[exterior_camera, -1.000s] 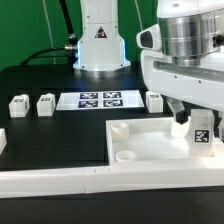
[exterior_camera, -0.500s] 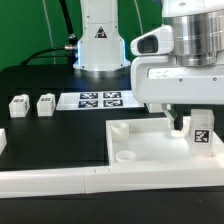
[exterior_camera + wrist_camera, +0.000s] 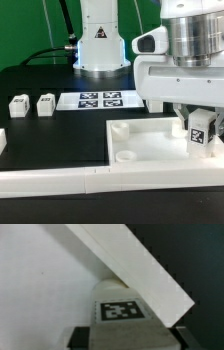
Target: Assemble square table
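Note:
The square table top [image 3: 150, 140] is a white tray with a raised rim and round corner sockets, lying at the front right. My gripper [image 3: 200, 125] is shut on a white tagged leg block [image 3: 201, 129], held upright at the top's near right corner. In the wrist view the leg block [image 3: 122, 309] sits between my dark fingers [image 3: 84, 336], right next to the top's rim [image 3: 130, 263]. Two more leg blocks [image 3: 18, 103] [image 3: 46, 103] stand on the black table at the exterior view's left.
The marker board [image 3: 100, 100] lies behind the table top. The long white barrier wall [image 3: 60, 182] runs along the front edge. The robot base [image 3: 98, 40] stands at the back. A white part [image 3: 2, 140] shows at the exterior view's left edge.
My hand has stayed in place and partly hides the leg block beside the marker board. The held leg block has stayed at the top's near right corner.

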Motion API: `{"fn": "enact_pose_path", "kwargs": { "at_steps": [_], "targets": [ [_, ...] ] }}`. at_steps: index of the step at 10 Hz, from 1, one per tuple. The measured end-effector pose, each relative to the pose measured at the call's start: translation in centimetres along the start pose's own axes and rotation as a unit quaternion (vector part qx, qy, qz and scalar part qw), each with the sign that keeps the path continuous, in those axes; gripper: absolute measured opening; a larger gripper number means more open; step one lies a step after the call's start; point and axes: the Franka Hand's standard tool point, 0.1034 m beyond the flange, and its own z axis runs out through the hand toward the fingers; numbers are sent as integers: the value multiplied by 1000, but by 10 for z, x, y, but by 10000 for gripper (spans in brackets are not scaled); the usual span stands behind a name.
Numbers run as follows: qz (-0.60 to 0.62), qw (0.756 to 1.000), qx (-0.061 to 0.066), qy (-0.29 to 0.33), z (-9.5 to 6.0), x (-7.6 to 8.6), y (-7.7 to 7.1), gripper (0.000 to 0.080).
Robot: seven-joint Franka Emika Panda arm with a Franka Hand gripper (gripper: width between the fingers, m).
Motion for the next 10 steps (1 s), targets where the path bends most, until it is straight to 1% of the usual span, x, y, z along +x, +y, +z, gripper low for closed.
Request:
{"fn": "enact_pose_path", "kwargs": {
  "at_steps": [3, 5, 6, 8, 9, 10],
  "targets": [
    [115, 993, 0, -3, 0, 1, 1, 290],
    [260, 965, -10, -22, -1, 6, 3, 290],
    [361, 932, -13, -34, -1, 4, 0, 290],
    [497, 867, -12, -46, -1, 3, -6, 290],
    [536, 843, -11, -43, -1, 4, -6, 290],
    [554, 832, -12, -38, -1, 4, -6, 290]
  ]
}}
